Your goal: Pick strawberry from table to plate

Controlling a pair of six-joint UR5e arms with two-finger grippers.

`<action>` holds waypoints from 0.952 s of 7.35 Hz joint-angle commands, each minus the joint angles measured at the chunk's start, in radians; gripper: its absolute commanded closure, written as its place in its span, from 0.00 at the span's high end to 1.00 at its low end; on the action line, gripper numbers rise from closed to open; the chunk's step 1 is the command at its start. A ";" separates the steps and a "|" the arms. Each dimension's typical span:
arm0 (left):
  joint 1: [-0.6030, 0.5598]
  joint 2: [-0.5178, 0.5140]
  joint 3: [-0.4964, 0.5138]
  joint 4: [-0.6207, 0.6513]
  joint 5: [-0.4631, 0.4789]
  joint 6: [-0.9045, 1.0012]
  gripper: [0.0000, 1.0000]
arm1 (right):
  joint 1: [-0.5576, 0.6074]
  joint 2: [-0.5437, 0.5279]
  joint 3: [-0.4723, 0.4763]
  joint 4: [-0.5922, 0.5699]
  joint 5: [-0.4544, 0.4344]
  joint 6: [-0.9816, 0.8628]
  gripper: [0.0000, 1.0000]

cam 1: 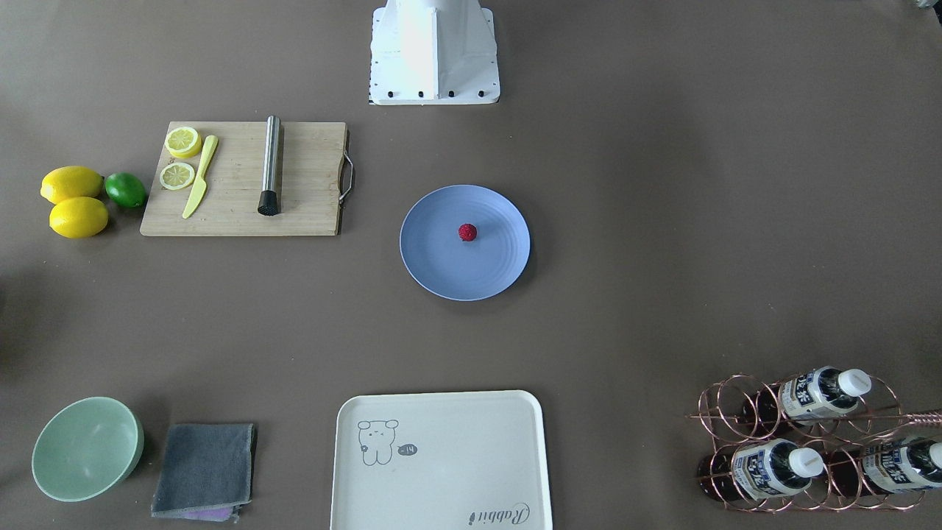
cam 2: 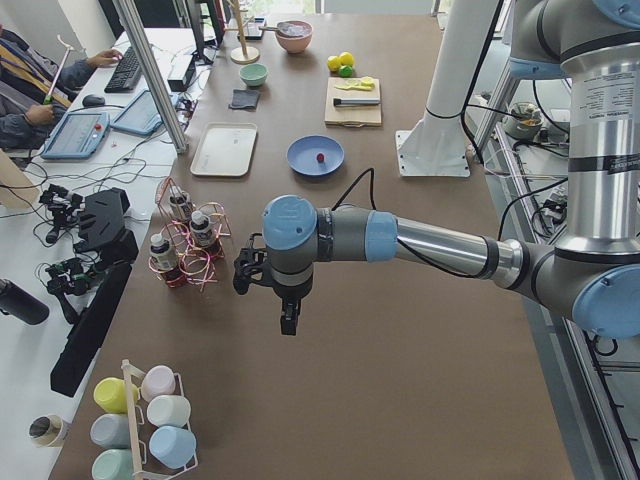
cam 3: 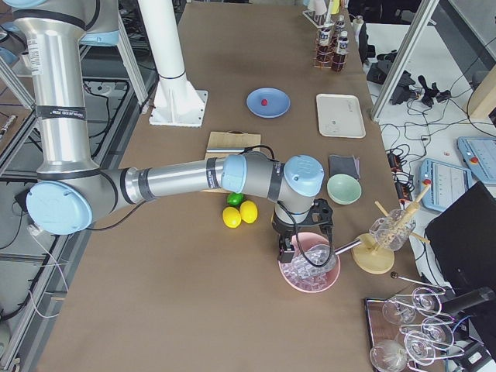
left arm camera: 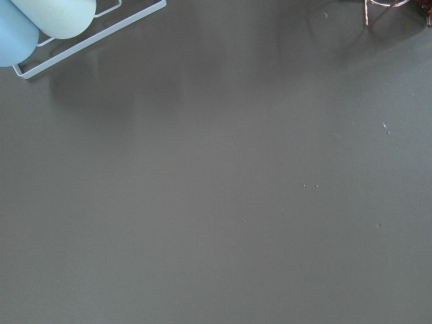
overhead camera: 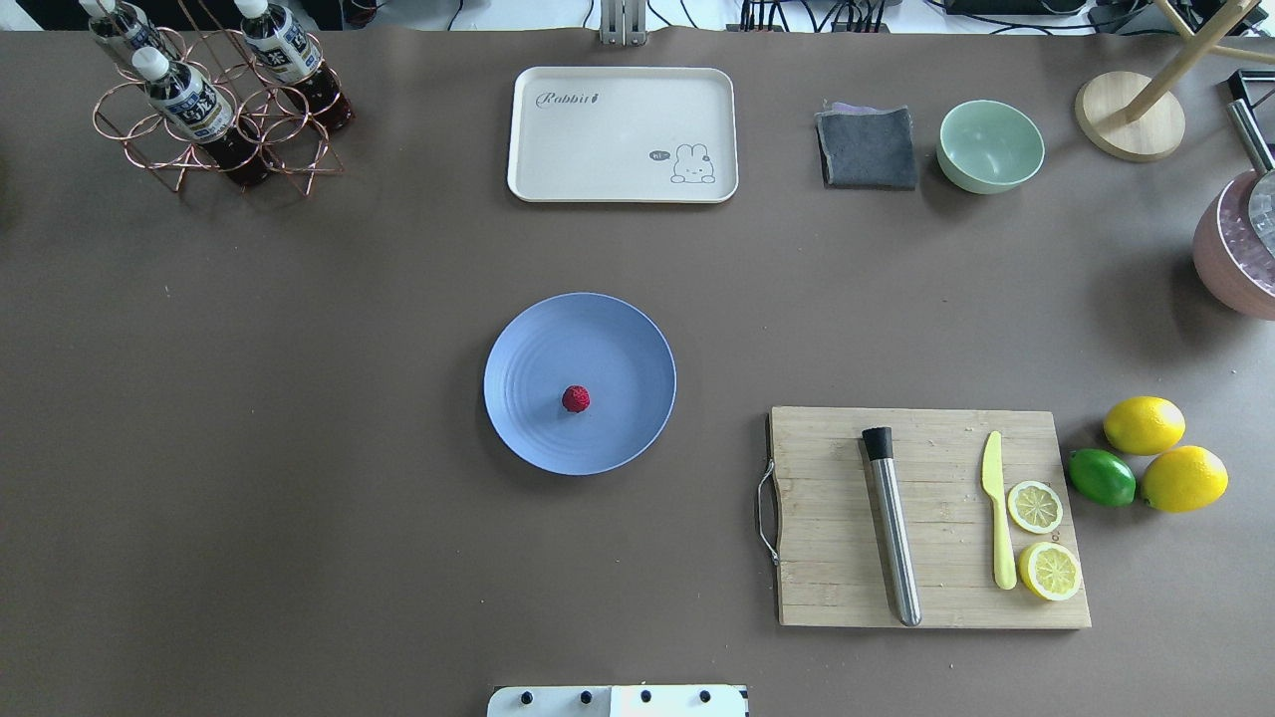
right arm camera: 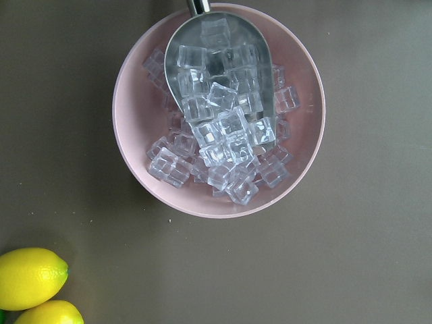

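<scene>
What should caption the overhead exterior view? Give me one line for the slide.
Strawberry rests on the blue plate; cutting board with lemon slices at right, cream tray beyond.

small dark red strawberry [overhead camera: 576,399] rests near the light blue plate's [overhead camera: 528,344] middle.

Lit softly and evenly. Beside the aluminium post [cam 2: 150,75], holds a white desk [cam 2: 28,245] carrying a keyboard [cam 2: 130,68], two tablets [cam 2: 75,135] and loose cables [cam 2: 112,165].
</scene>
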 commanded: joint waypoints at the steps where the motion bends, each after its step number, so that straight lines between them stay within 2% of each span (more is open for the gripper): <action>1: 0.002 -0.001 0.002 -0.002 -0.004 0.004 0.97 | -0.001 0.003 0.005 0.000 -0.002 -0.001 1.00; 5: 0.017 -0.001 0.040 -0.015 -0.001 0.012 0.97 | -0.039 0.012 0.013 0.005 0.000 0.001 1.00; 7: 0.043 -0.003 0.035 -0.018 0.009 0.010 0.97 | -0.045 0.010 0.015 0.046 0.002 -0.001 1.00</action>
